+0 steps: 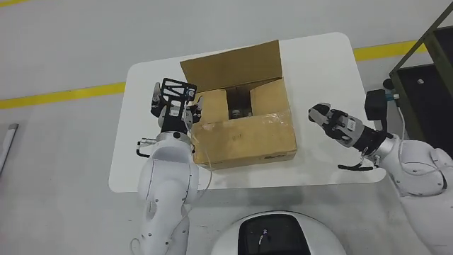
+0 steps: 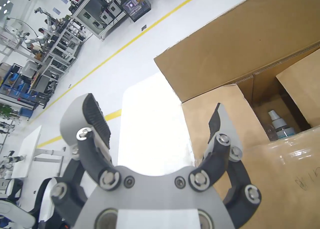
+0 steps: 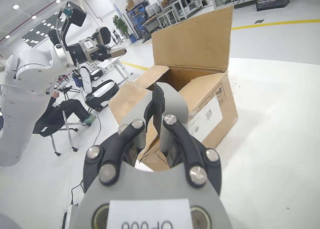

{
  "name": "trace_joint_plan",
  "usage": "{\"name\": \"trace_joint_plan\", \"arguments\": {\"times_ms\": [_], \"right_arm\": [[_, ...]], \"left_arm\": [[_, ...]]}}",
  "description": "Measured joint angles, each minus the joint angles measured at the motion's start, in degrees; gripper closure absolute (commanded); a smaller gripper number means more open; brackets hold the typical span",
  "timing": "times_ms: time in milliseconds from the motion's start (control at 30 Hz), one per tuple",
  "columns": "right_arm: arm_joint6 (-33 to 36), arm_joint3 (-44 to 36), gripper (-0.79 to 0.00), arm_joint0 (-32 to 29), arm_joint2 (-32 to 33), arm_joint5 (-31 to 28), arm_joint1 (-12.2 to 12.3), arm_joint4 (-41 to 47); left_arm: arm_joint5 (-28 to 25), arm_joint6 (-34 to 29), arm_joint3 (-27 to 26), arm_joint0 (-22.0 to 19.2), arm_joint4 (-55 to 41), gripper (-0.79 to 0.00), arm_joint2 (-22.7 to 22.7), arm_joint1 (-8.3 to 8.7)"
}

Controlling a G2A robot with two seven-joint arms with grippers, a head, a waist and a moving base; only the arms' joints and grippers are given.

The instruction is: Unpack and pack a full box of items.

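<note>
An open brown cardboard box [image 1: 244, 138] stands in the middle of the white table [image 1: 318, 64], its far flap upright. Inside it lies a clear spray bottle [image 2: 280, 124] with a white top; other contents are dark and unclear. My left gripper [image 1: 177, 103] hovers at the box's left wall, open and holding nothing [image 2: 157, 119], with one finger [image 2: 217, 119] over the box's [image 2: 250, 64] side flap. My right gripper [image 1: 316, 115] sits above the table to the right of the box [image 3: 200, 89], apart from it, and is shut and empty [image 3: 157, 104].
A dark metal rack [image 1: 425, 92] stands just off the table's right edge, close to my right arm. Bare table surface lies to the right and far right of the box. Yellow lines [image 1: 64, 95] cross the floor behind.
</note>
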Motion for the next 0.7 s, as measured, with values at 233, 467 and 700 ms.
{"name": "trace_joint_plan", "arguments": {"times_ms": [233, 467, 700], "right_arm": [[4.6, 1.0, 0.0, 2.3, -1.4, 5.6, 0.3, 2.8], [17.0, 3.3, 0.0, 8.9, -2.2, 8.4, 1.1, 8.2], [22.2, 6.7, -0.252, 13.2, -5.1, 8.4, 1.5, 10.7]], "left_arm": [[0.0, 0.0, 0.0, 0.0, 0.0, -0.785, 0.0, 0.0], [0.0, 0.0, 0.0, 0.0, 0.0, -0.785, 0.0, 0.0], [0.0, 0.0, 0.0, 0.0, 0.0, -0.785, 0.0, 0.0]]}}
